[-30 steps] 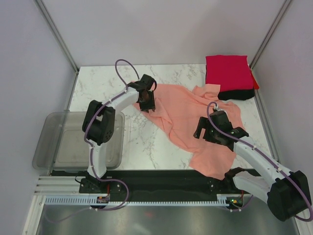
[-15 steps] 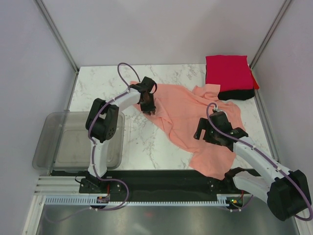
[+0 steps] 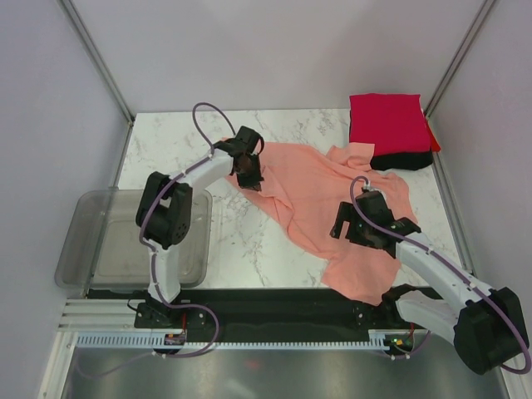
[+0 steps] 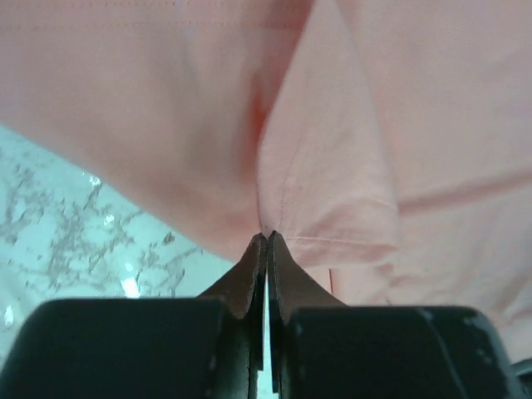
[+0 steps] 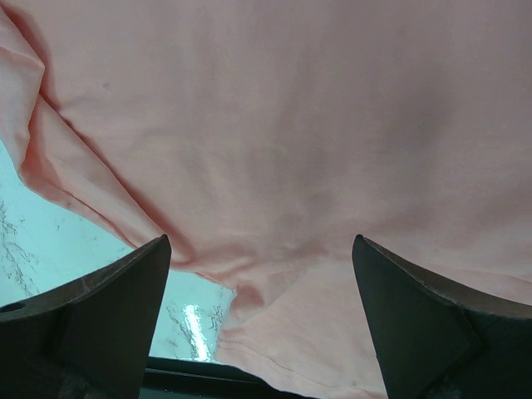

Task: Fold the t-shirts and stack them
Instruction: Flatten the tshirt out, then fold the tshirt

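The salmon-pink t-shirt (image 3: pixel 324 195) lies crumpled and spread across the middle and right of the marble table (image 3: pixel 174 137). My left gripper (image 3: pixel 248 172) is at the shirt's far left edge. In the left wrist view it (image 4: pixel 268 237) is shut, with a fold of the pink cloth (image 4: pixel 332 191) pinched at the fingertips. My right gripper (image 3: pixel 366 231) hovers low over the shirt's near right part. In the right wrist view it (image 5: pixel 259 243) is wide open and empty above the cloth (image 5: pixel 274 125). A folded bright red t-shirt (image 3: pixel 389 120) lies on a black one (image 3: pixel 403 160) at the far right corner.
A grey see-through plastic tub (image 3: pixel 91 241) stands at the table's near left edge beside the left arm's base. Frame posts and pale walls close in the table at the back and sides. The shirt's near hem (image 5: pixel 274 357) reaches the table's front edge.
My left gripper has shifted a little toward the far left, staying at the shirt's edge. The right arm has barely moved and stays open.
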`<state>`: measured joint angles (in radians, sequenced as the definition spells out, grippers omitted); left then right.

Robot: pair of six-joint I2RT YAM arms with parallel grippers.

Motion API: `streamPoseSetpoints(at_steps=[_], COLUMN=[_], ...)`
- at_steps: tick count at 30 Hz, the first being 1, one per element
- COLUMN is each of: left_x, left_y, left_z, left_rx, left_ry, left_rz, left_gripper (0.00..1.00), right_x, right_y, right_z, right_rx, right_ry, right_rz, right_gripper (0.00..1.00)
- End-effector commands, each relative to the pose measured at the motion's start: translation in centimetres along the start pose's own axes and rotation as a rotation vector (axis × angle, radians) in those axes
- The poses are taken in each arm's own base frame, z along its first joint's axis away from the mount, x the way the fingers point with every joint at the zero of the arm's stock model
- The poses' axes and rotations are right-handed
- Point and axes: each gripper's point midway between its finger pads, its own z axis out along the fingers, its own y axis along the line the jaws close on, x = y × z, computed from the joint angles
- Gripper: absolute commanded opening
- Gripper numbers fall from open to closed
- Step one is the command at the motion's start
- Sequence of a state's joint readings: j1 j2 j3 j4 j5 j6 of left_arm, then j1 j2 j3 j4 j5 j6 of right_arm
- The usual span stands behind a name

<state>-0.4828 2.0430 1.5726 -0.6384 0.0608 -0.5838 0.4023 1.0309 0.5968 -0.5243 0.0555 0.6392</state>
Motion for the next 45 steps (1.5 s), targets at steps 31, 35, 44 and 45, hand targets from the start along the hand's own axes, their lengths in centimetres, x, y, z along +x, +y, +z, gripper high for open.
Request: streamPoseSetpoints(at_steps=[31,35,44,45], left_x=[16.1,16.2,15.2,15.1], left_y=[11.0,11.0,11.4,11.4], left_z=[-17.8,-17.4,-17.0,-16.8], left_rx=[-0.016,-0.02,-0.042,-0.045], left_ry=[-0.035,-0.025,-0.06,-0.062], left_rz=[-0.074,-0.07,-0.031,-0.032], left_gripper=[0.03,0.03,0.03,0.03], right_x=[-3.0,-4.5,-7.5,-7.8], right_y=[-0.4,-0.8,-0.8,-1.0], right_z=[-0.5,1.9,8.8,9.3], right_rx=[0.116,0.2,0.257,0.272], right_ry=[-0.052,-0.023,0.074,0.073], right_rz=[0.013,-0.036,-0.035,-0.045], right_gripper=[0.98,0.98,0.98,0.98])
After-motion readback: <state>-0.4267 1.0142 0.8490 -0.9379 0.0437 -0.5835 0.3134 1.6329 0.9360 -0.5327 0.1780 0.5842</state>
